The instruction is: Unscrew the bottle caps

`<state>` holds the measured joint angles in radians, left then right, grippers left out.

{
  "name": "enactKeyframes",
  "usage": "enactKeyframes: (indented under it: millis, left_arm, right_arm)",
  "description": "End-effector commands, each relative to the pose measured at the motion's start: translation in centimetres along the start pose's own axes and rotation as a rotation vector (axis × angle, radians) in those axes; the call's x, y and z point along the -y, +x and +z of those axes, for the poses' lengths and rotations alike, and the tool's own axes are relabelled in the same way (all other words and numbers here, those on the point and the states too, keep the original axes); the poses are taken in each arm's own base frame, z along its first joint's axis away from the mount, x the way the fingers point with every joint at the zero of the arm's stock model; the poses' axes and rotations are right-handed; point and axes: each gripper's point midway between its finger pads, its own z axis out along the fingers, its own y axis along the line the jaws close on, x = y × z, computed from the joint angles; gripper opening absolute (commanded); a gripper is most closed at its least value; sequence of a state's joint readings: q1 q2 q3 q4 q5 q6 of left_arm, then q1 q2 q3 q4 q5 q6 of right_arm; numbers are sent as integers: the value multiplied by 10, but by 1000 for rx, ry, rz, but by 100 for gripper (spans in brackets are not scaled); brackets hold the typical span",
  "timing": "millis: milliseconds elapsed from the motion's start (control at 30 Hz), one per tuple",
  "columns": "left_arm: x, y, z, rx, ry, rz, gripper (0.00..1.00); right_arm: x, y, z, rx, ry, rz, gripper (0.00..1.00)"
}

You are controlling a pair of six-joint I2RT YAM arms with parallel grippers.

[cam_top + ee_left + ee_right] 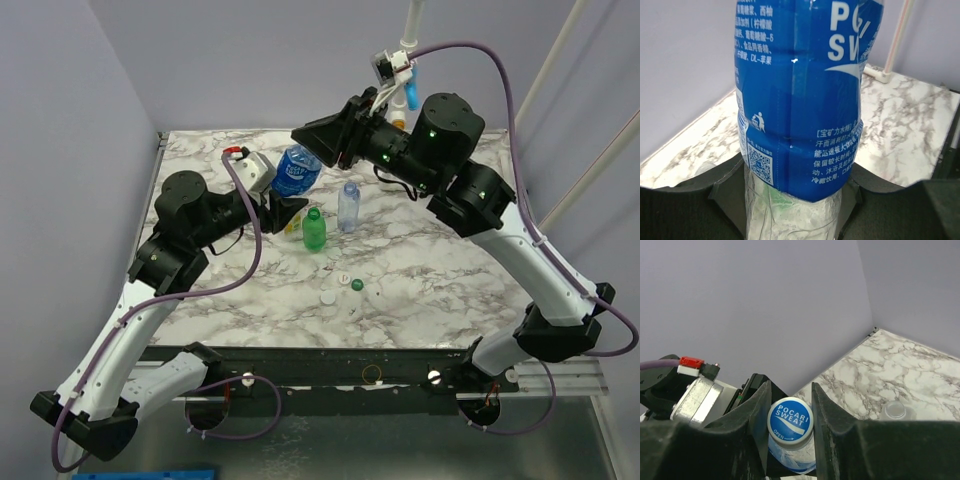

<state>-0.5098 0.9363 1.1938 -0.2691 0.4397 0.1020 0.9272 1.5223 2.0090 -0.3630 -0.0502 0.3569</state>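
Blue-lbl bottle [800,100]; cap [790,422]: POCARI SWEAT, OPEN.

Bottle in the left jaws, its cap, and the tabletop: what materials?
Bottle: clear thin plastic, likely PET, crinkled below a glossy blue film label.
Cap: moulded plastic, smooth blue-and-white printed top.
Tabletop: marble-patterned, semi-gloss; probably laminate or film, real stone not excluded.

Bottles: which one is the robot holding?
The blue-labelled bottle: left tool grips its body, right tool its cap; the green bottle and small clear bottle stand free.
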Motion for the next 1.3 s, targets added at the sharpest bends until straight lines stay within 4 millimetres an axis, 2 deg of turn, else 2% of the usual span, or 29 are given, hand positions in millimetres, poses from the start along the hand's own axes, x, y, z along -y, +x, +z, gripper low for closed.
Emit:
enactKeyframes:
  millis: [0, 100, 233, 300, 367, 433, 467, 500, 533, 567, 667, 700, 833, 967, 1100, 1200, 1267]
  left_arm:
    - [29, -20, -5, 58, 141, -82, 0]
    - [71, -26, -17, 55, 369, -164, 0]
    - [115, -32, -41, 16, 649, -279, 0]
    - [123, -35, -48, -1, 707, -311, 0]
    - [125, -37, -50, -3, 720, -318, 0]
    - [121, -36, -47, 3, 698, -310, 0]
    - [119, -36, -45, 8, 681, -302, 0]
    - [116, -34, -42, 14, 660, -290, 0]
    - [112, -33, -39, 21, 635, -276, 0]
    - [107, -32, -35, 30, 596, -258, 0]
    - [86, -28, -22, 50, 466, -211, 0]
    - [80, -26, -19, 52, 430, -198, 0]
    - [46, -15, -6, 46, 240, -127, 0]
    - [11, -4, 1, 26, 56, -52, 0]
    - [-6, 4, 2, 6, -31, -25, 0]
    - [-9, 6, 2, 1, -50, -22, 0]
    - [-9, 6, 2, 2, -51, -22, 0]
  right_arm:
    - [-33, -10, -22, 13, -182, -85, 1]
    - [-65, -6, -46, 5, -385, -173, 1]
    - [-112, 7, -100, 4, -736, -268, 1]
    - [-120, 7, -116, 19, -791, -285, 1]
    - [-116, 8, -114, 17, -762, -282, 1]
    - [-111, 10, -108, 7, -729, -280, 1]
    - [-107, 9, -104, 5, -701, -274, 4]
    - [-101, 8, -97, 5, -653, -263, 16]
    - [-94, 6, -89, 5, -598, -248, 43]
    - [-81, 3, -79, 9, -511, -228, 65]
    - [-48, -11, -58, 36, -283, -183, 93]
    - [-42, -15, -55, 43, -239, -174, 100]
    - [-19, -25, -46, 66, -89, -116, 100]
    - [2, -25, -33, 61, 40, -73, 100]
    - [9, -19, -19, 45, 68, -53, 100]
    - [9, -11, -7, 17, 60, -40, 100]
    - [9, -9, -2, 13, 62, -32, 96]
